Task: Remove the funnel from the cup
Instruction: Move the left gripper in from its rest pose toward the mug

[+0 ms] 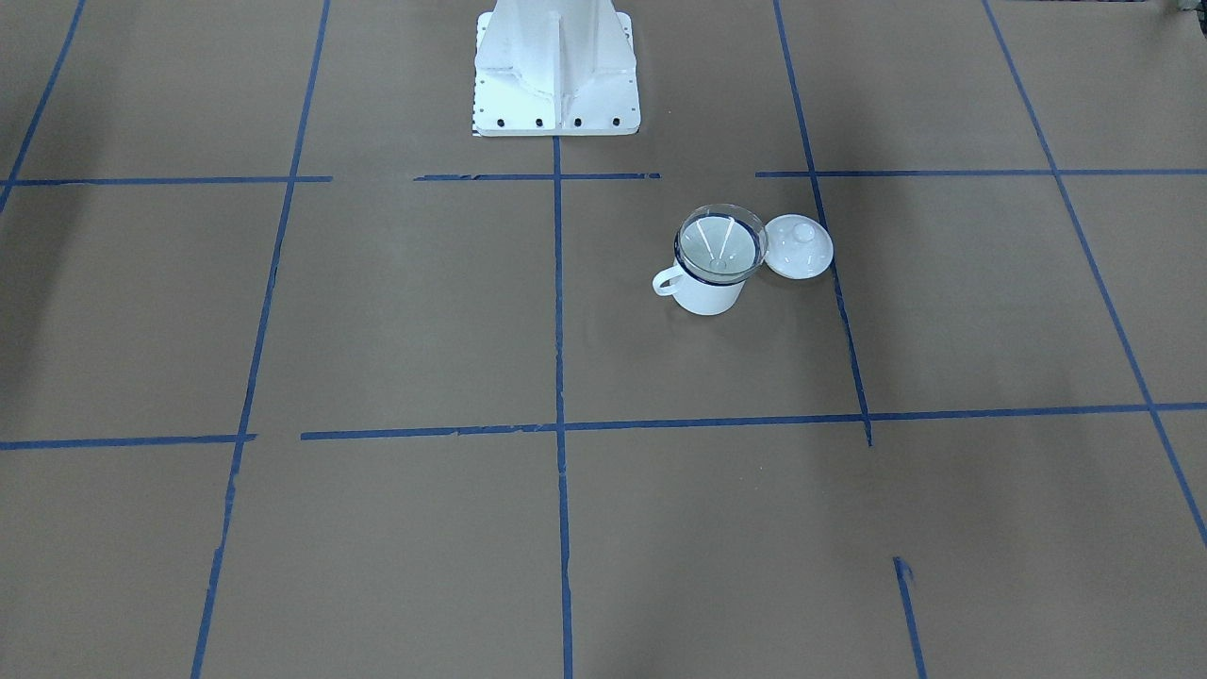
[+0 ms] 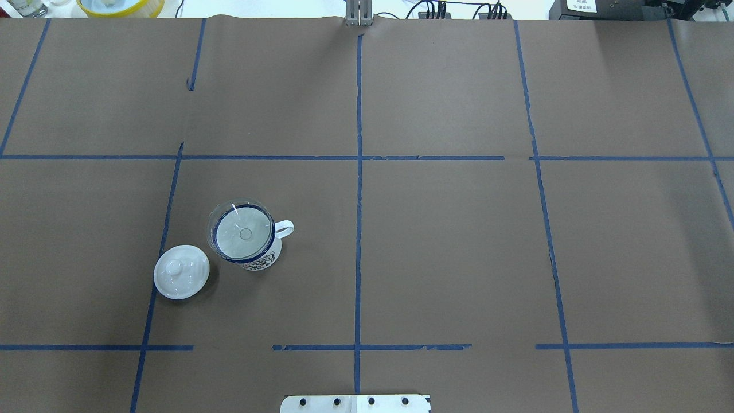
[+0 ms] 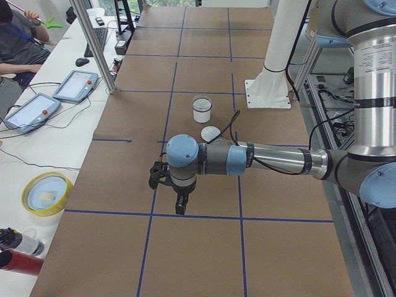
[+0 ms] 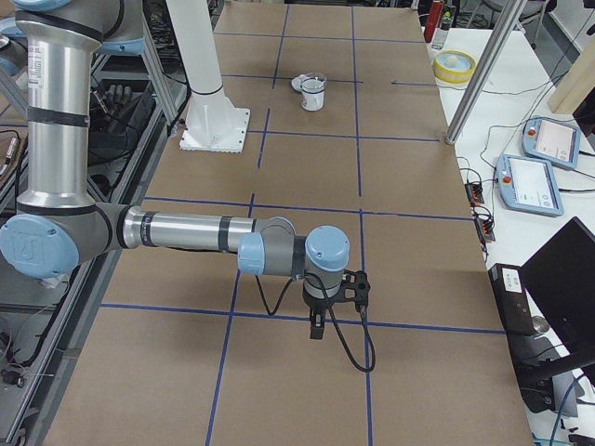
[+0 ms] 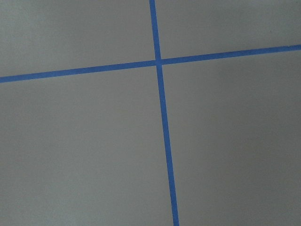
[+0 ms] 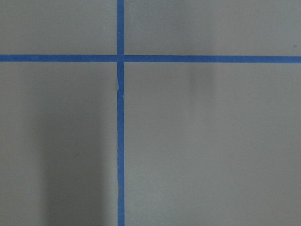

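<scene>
The clear funnel (image 1: 721,243) sits upright in the white cup (image 1: 709,294), which has a dark blue rim and a side handle. Both show in the overhead view, funnel (image 2: 241,229) in cup (image 2: 261,258), on the table's left half. In the exterior left view the left gripper (image 3: 179,207) hangs over the table, well short of the cup (image 3: 202,113). In the exterior right view the right gripper (image 4: 316,327) hangs far from the cup (image 4: 312,98). I cannot tell whether either gripper is open or shut. Both wrist views show only brown paper and blue tape.
A white knobbed lid (image 2: 181,271) lies on the table right beside the cup. A white post (image 1: 556,75) stands at the table's edge. A yellow bowl (image 3: 46,193), teach pendants (image 3: 31,111) and a metal post (image 3: 93,46) are on the side bench.
</scene>
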